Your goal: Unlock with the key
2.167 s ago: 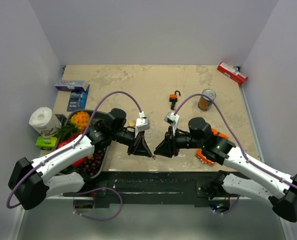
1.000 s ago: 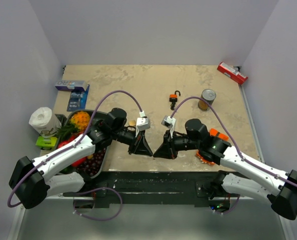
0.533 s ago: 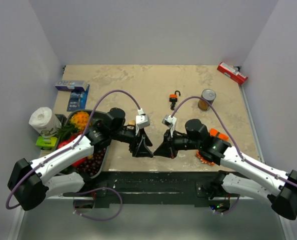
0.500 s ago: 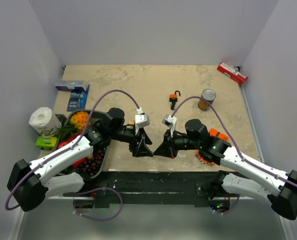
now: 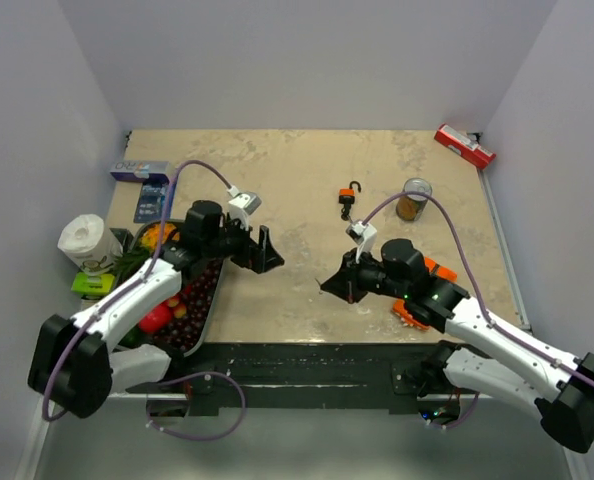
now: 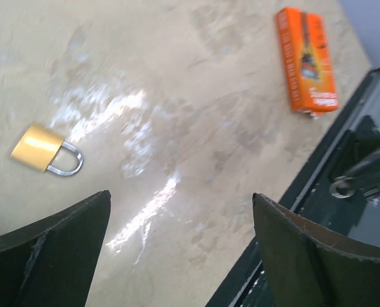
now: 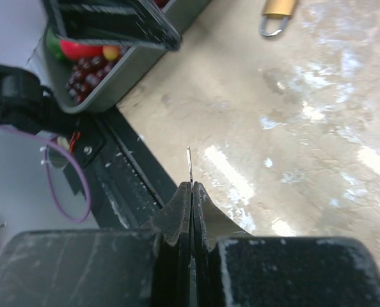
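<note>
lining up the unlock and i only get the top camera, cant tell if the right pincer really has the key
Observer: Yes. The right wrist view shows the right pincer shut on the key, with only its thin metal blade poking past the tips.
Operator: any lock besides the orange padlock
Observer: A brass padlock lies flat on the table in the left wrist view, its shackle apparently closed.
Operator: left pincer holding anything
Observer: No, its jaws stand wide open with nothing between them.
</note>
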{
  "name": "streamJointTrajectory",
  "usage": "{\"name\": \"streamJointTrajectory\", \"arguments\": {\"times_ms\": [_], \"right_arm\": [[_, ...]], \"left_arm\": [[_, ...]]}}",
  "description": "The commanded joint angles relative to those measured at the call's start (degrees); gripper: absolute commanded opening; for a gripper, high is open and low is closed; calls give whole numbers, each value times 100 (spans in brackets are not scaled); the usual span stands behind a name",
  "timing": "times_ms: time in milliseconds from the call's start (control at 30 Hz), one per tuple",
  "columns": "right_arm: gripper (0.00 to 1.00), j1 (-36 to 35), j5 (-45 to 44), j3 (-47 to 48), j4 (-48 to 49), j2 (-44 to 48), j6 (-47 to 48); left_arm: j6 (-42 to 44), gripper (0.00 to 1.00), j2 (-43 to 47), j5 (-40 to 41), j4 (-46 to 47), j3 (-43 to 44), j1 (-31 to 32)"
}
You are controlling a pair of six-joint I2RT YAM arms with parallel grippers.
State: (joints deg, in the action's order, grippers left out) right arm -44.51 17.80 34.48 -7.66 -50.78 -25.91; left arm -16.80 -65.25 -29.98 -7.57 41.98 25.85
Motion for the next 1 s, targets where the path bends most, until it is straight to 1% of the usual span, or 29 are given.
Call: {"name": "streamJointTrajectory", "arguments": {"times_ms": [0, 100, 233, 333, 533, 767, 967], "right_arm": [[0, 267, -137, -143, 238, 209, -186], [0, 285, -145, -196, 186, 375, -169], [0, 303, -189, -275, 63, 709, -160], [0, 311, -251, -310, -60, 973, -160], [0, 320, -286, -328, -183, 1211, -160], [0, 329, -321, -328, -254, 1290, -116], [0, 320, -312, -337, -227, 1255, -134]], "left_arm": [[-201, 96, -838, 501, -403, 109, -71], [-157, 96, -1304, 572, -403, 258, -71], [44, 95, -1945, 1071, -640, 749, -71], [89, 95, -2306, 1222, -649, 987, -71], [212, 95, -3027, 1477, -833, 1400, -71], [300, 95, -3178, 1697, -869, 1515, -71], [273, 94, -3379, 1302, -632, 1603, -62]]}}
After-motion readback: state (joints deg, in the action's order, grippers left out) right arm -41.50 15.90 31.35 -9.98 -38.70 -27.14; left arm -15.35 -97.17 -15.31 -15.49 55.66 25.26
